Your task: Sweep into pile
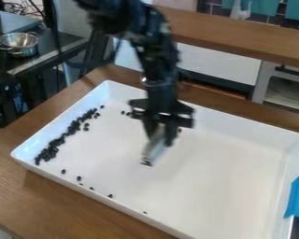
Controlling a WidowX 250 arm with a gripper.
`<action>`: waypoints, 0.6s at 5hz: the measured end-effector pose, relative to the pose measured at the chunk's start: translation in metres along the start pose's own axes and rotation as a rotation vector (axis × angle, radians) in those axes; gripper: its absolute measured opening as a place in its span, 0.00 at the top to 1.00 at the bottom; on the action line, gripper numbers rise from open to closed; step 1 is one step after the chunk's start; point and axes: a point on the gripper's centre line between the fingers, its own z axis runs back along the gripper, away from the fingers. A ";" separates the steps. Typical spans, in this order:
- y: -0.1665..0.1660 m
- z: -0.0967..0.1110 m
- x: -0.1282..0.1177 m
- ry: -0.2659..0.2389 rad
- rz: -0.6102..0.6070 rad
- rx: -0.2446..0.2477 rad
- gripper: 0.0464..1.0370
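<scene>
The black gripper [160,128] hangs over the white tray [227,182] on the counter [52,198], its jaws closed around a pale tool [155,148] that slants down toward the tray's floor. Most of the dark beans [72,127] lie in a long, ragged band beside the wall at the left of the view. A few strays dot the near side, and a couple sit behind the gripper. Blue tape [298,198] clings to the right rim.
</scene>
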 end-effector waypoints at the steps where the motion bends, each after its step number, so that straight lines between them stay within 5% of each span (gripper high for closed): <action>1: -0.024 -0.015 0.001 -0.007 -0.021 0.031 0.66; 3: -0.021 -0.045 0.030 -0.010 0.035 0.076 0.66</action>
